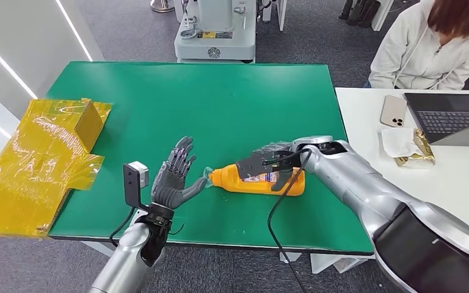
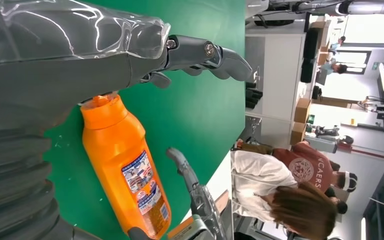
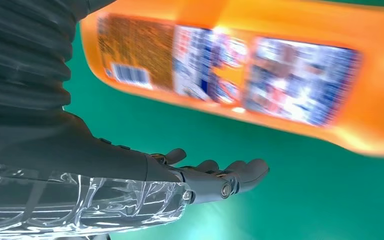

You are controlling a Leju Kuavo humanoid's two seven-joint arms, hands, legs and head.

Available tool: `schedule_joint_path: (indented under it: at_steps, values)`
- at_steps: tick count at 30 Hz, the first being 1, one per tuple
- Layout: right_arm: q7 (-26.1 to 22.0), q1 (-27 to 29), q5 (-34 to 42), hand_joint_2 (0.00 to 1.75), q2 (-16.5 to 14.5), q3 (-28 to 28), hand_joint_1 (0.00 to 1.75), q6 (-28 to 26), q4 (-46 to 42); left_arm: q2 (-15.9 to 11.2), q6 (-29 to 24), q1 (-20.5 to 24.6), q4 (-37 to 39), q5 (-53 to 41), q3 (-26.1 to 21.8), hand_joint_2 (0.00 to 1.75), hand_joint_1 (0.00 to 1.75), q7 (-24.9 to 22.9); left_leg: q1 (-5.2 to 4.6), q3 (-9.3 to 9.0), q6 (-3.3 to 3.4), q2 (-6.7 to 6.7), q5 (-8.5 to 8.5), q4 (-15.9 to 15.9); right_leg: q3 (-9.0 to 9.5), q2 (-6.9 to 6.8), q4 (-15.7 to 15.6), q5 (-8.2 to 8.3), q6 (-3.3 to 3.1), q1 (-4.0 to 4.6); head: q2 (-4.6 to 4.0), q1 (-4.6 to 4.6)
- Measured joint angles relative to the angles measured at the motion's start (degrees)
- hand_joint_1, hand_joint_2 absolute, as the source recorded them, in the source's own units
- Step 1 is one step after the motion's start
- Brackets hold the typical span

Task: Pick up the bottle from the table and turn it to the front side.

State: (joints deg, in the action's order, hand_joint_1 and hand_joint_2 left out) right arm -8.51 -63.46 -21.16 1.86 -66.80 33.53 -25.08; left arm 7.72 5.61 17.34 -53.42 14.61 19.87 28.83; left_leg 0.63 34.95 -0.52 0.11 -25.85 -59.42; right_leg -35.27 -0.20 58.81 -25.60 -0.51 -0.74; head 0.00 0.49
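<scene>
Low in the head view, left hand (image 1: pixel 174 177) raised upright at lower centre, fingers spread apart, thumb tip at the cap of the orange bottle (image 1: pixel 258 180), holding nothing. Bottle lying on its side on the green table (image 1: pixel 220 104), just right of centre, cap pointing left. Right hand (image 1: pixel 272 163) draped over the bottle's body; firm grip or mere resting cannot be told. Yellow-taped box (image 1: pixel 43 159) at far left, overhanging the table edge. White table (image 1: pixel 464 177) at right with phone (image 1: pixel 393 110) and laptop (image 1: pixel 449 116); seated person (image 1: pixel 427 43) upper right. Left wrist view: label facing the camera. Right wrist view: blurred label and barcode, fingers (image 3: pixel 230 175) extended beside the bottle.
</scene>
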Motion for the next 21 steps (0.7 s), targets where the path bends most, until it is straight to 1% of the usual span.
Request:
schedule_joint_path:
  at_steps: [7,16,19,21]
  values:
    - [0.14,1.44,0.21,1.75,2.43,-1.13,0.00,-0.60,-0.27,0.00,-0.02,-0.51,-0.13,0.07,0.00,1.75,0.00,-0.01,0.01,-0.02,0.02,0.04,-0.01,0.00,-0.01,0.04,-0.01,0.00,0.00,-0.01,0.00,-0.01]
    - [-0.31,5.01,0.87,1.75,5.47,-2.06,0.00,-3.91,-1.55,0.03,-0.02,-1.03,-0.49,0.22,0.00,1.75,0.00,-0.02,0.00,-0.02,0.02,0.07,-0.02,0.00,-0.01,0.06,-0.01,0.00,0.00,0.00,0.00,-0.01]
    - [-0.50,6.64,0.86,1.75,5.99,-2.23,0.01,-6.47,-1.81,0.03,-0.03,-1.21,-0.50,0.22,0.00,1.75,0.00,-0.01,0.00,-0.03,0.02,0.04,-0.02,0.00,0.00,0.04,-0.01,-0.01,0.01,0.00,0.00,-0.01]
    - [-0.69,7.96,0.60,1.75,6.31,-2.21,0.10,-9.45,-1.98,0.02,-0.02,-1.39,-0.50,0.21,0.00,1.75,0.00,0.03,0.01,-0.07,0.01,0.09,-0.03,0.01,0.02,0.08,-0.02,-0.01,0.01,0.00,0.00,0.00]
